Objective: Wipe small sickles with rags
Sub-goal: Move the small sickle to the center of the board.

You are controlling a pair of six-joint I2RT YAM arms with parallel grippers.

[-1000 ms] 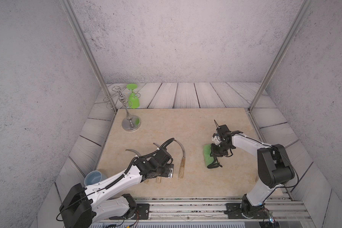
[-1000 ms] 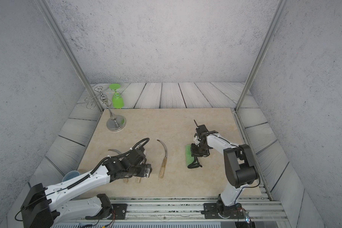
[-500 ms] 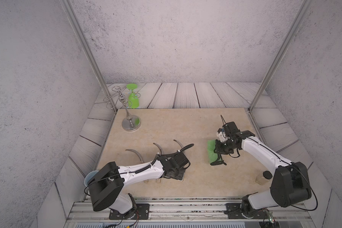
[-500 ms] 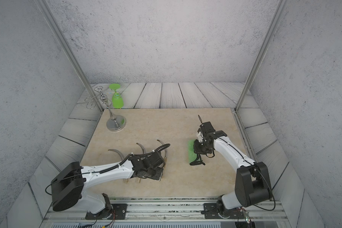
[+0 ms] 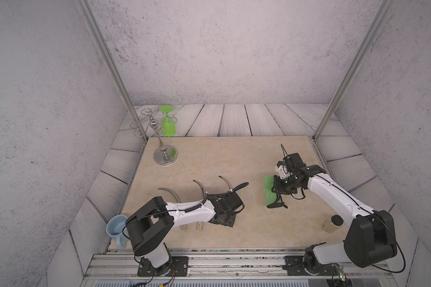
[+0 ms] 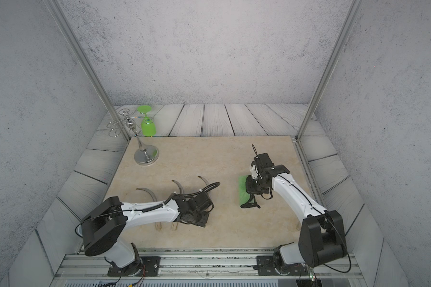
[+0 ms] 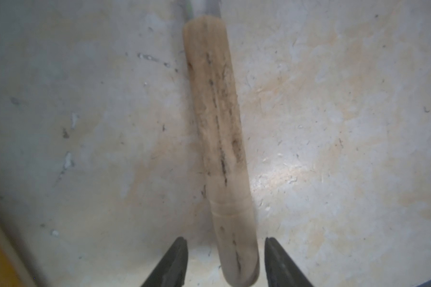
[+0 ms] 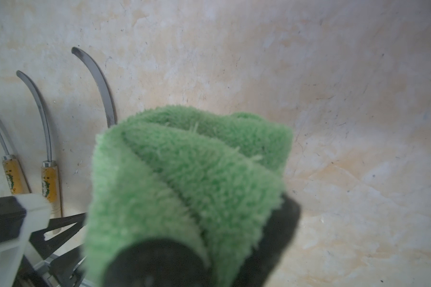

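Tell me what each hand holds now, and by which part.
Right hand: the green rag, gripped at one long side. Left hand: nothing yet; its fingers straddle the end of a sickle handle, not touching.

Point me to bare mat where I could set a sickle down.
Free: rear middle of the mat, between the stand base and the right gripper holding the rag; front strip between left gripper and jar. Crowded: front-left, around the sickles.
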